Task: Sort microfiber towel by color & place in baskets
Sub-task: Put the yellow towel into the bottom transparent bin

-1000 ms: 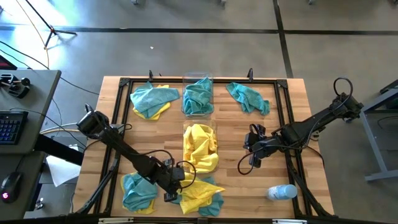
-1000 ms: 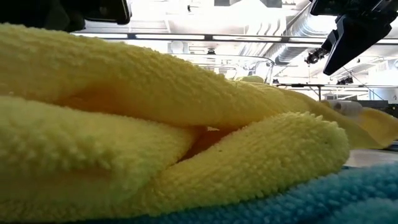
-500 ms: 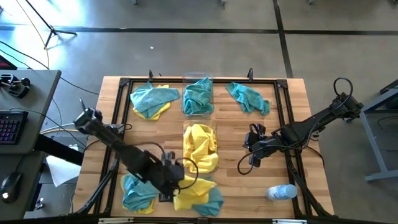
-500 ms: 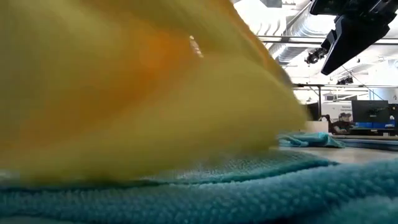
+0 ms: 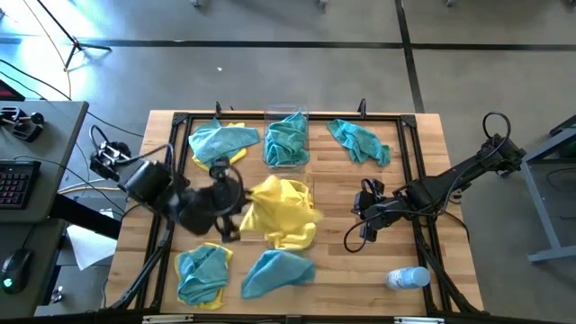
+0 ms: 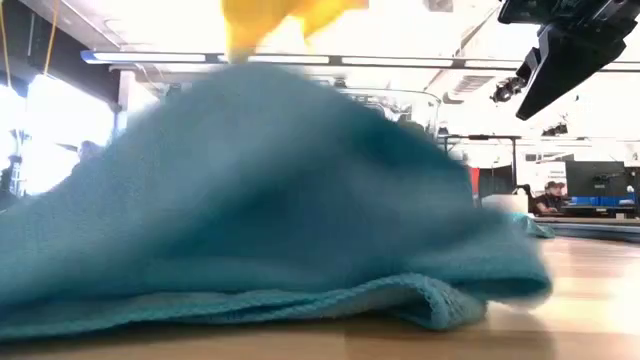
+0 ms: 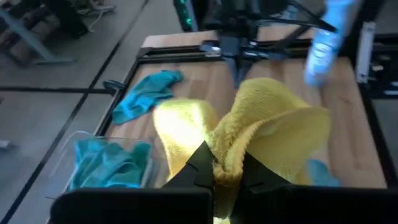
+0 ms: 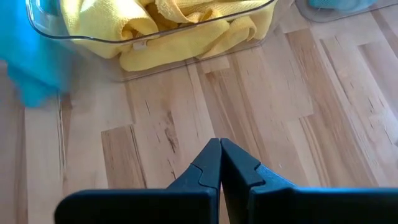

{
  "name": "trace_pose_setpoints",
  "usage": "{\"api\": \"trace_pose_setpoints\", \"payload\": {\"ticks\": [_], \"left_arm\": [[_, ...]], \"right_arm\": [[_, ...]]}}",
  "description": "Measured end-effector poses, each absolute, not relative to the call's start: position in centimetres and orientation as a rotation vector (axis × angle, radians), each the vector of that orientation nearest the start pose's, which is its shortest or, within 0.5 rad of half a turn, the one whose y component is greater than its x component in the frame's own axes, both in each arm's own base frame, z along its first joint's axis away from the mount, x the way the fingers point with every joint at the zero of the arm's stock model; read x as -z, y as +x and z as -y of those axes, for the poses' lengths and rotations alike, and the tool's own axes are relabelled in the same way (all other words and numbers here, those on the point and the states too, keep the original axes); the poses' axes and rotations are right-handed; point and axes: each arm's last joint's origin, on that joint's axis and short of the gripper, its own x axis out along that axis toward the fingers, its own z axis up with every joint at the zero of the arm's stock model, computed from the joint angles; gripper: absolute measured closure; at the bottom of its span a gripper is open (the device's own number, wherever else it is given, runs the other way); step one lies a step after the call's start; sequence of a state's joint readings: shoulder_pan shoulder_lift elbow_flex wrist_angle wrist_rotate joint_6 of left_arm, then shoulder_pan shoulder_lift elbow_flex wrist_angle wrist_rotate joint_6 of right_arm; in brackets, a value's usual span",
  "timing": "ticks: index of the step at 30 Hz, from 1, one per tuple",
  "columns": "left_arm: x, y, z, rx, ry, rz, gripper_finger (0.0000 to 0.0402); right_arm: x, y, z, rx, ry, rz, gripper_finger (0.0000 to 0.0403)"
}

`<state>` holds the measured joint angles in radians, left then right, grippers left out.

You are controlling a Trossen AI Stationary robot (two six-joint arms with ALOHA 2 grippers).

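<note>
Above the middle of the wooden table (image 5: pixel 423 180), the left gripper (image 7: pixel 222 171) is clenched on a yellow towel (image 7: pixel 273 130), which hangs bunched over the yellow-filled basket (image 5: pixel 290 212); from overhead the arm is blurred and the held cloth merges with the yellow towels already in that bin, so where one ends and the other begins is hard to tell. At table height only a yellow corner (image 6: pixel 285 15) shows at the upper edge, cut off by the frame. Most of that level view is filled by a teal towel (image 6: pixel 250 210) lying close to the camera on the near edge of the table, hiding nearly everything behind it; from above it lies flat near the front rail (image 5: pixel 274 270). Beside it to the left sits a second teal towel (image 5: pixel 202 270) with a sliver of yellow under its edge. At the far side, the other clear basket (image 5: pixel 286 139) holds teal cloth, a teal-over-yellow pile (image 5: pixel 220 144) lies to its left, and a loose teal towel (image 5: pixel 358 139) to its right. The right gripper (image 8: pixel 221 165) hovers over bare wood right of the yellow basket, its fingers pressed together on nothing. A clear plastic bottle (image 5: pixel 407 278) lies on its side near the front right corner.
</note>
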<state>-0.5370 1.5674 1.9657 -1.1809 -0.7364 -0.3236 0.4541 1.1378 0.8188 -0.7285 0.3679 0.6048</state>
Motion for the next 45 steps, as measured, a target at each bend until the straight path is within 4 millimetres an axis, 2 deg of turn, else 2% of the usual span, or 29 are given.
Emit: {"api": "trace_pose_setpoints", "payload": {"ticks": [6, 13, 18, 24, 28, 34, 40, 45], "left_arm": [[-44.9, 27.0, 11.1, -0.247, 0.087, -0.661, 0.0401], [-42.8, 29.5, 10.0, -0.255, 0.052, -0.763, 0.0401], [-40.8, 31.9, 8.7, -0.350, -0.012, -0.827, 0.0401], [-35.8, 35.9, 7.3, -0.382, -0.106, -1.043, 0.0401], [-31.4, 38.5, 7.8, -0.267, -0.115, -1.234, 0.0401], [-25.5, 42.3, 8.8, -0.183, -0.045, -1.295, 0.0401], [-21.2, 44.0, 7.9, -0.254, -0.019, -1.366, 0.0398], [-18.5, 44.8, 7.1, -0.296, -0.051, -1.421, 0.0374]], "right_arm": [[-24.1, 19.2, -8.2, 0.218, 0.157, -0.931, 0.0402], [-24.2, 19.2, -8.1, 0.236, 0.144, -0.918, 0.0402], [-24.2, 19.2, -8.1, 0.236, 0.144, -0.917, 0.0402], [-24.2, 19.2, -8.1, 0.249, 0.138, -0.905, 0.0402], [-24.2, 19.2, -8.1, 0.252, 0.146, -0.903, 0.0402], [-24.2, 19.2, -8.1, 0.253, 0.149, -0.902, 0.0402], [-24.2, 19.2, -8.1, 0.271, 0.188, -0.898, 0.0402], [-24.2, 19.2, -8.1, 0.275, 0.198, -0.897, 0.0402]]}}
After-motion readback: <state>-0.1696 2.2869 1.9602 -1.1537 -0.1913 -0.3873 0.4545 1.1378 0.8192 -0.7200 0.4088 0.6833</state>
